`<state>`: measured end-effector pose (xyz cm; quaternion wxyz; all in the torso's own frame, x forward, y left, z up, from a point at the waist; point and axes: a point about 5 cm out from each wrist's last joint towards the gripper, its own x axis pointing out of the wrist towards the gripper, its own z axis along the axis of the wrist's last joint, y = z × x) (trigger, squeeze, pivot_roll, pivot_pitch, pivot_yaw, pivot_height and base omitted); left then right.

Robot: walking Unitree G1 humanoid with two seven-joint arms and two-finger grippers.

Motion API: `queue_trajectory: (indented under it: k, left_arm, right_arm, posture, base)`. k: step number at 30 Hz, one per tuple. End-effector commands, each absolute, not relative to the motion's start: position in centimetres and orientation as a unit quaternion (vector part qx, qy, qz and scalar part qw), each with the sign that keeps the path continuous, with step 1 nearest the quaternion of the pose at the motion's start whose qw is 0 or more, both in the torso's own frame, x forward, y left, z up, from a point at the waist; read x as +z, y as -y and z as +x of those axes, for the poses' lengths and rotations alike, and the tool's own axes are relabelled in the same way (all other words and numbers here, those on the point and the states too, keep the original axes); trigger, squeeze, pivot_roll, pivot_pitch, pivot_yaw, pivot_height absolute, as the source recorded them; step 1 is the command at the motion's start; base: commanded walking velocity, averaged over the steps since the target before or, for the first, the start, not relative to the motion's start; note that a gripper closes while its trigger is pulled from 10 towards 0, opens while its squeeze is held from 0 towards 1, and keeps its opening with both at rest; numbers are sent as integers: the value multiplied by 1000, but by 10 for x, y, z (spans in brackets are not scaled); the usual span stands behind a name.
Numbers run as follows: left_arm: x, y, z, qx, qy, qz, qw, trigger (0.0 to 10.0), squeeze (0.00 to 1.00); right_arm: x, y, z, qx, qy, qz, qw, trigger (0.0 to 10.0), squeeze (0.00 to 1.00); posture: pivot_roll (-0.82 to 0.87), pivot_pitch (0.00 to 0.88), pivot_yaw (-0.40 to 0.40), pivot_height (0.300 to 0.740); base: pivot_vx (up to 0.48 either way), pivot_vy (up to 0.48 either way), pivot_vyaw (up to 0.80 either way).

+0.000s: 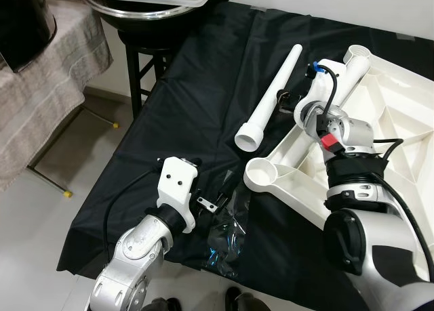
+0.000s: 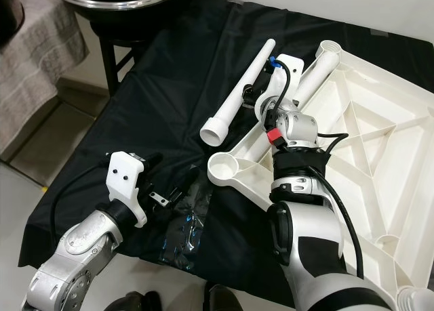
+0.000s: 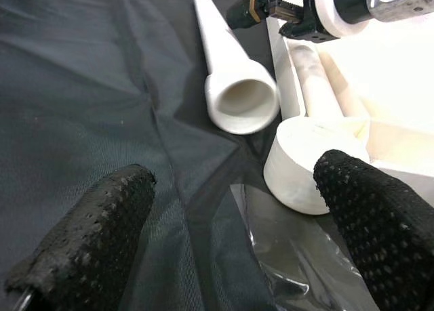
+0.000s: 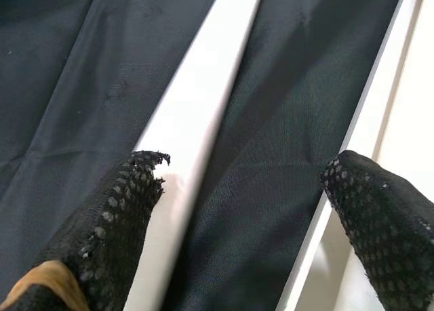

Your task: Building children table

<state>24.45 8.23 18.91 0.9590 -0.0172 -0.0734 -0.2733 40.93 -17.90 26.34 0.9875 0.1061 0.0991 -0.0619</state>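
Tabletop (image 1: 400,114) upside down on black cloth (image 1: 183,87), loose leg (image 1: 270,97) alongside.

White, ribbed underside up, corner socket (image 1: 263,173) facing near edge; white tube shape lying flat along left edge. Loose white leg flat on cloth just beside tabletop's edge, wide open end toward robot. Right gripper (image 4: 247,209) low over loose leg's shaft, fingers spread wide, one fingertip (image 4: 129,202) against leg, gripping nothing. Left gripper (image 3: 237,243) near front of cloth, fingers wide apart, empty, aimed at leg's open end and corner socket. Crumpled clear plastic bag (image 1: 227,233) just beside left gripper.
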Motion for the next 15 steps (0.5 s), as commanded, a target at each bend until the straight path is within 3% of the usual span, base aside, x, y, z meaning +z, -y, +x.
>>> queue_trajectory:
  k: [1,4,7,15]
  left_arm:
    - [185,-81,241,-275,63,-19,959,10000,0]
    - [190,-84,245,-268,72,-17,960,10000,0]
    - [209,-91,254,-262,104,-24,959,10000,0]
    - [234,-86,261,-304,144,-22,942,10000,0]
  right_arm:
    - [256,178,409,-59,-118,109,985,10000,0]
    - [267,171,409,-25,-74,114,990,10000,0]
    - [291,156,400,54,34,103,993,10000,0]
    - [294,156,390,69,68,101,990,10000,0]
  posture:
    - [-18,292,-70,740]
    - [-18,294,-72,740]
    - [-27,287,-60,740]
    - [-30,279,-55,740]
  base:
    - [0,0,0]
    - [0,0,0]
    - [0,0,0]
    - [0,0,0]
